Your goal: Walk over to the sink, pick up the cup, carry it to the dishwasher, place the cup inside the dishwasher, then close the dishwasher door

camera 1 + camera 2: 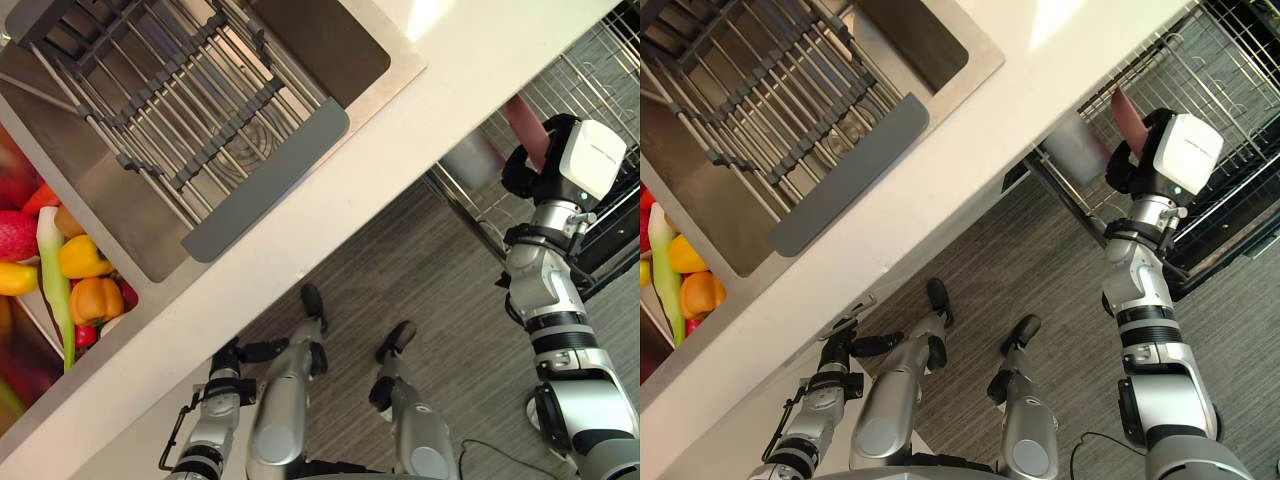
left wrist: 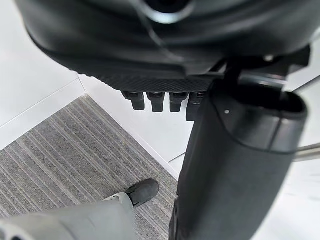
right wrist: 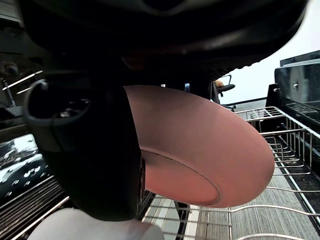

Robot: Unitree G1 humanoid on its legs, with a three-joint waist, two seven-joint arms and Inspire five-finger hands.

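**Item: cup held over dishwasher rack, placement pending**

Step in hand: delivery of the cup into the dishwasher. The sink was recorded well apart from it, across the bench, with no cup in it.

Right hand: closed round the reddish cup, thumb on one side and fingers on the other. The cup was held tilted, above the wires of the pulled-out rack. No contact with the rack could be made out.

Left hand: noted low beside the bench edge, holding nothing. Whether it was open or closed could not be told.

Next move, as judged: the cup is to be lowered between the rack wires until it is borne by them. Only then is the grip to be released and the hand drawn clear. The dishwasher door, taken to be the dark panel below the rack, was not yet closed.
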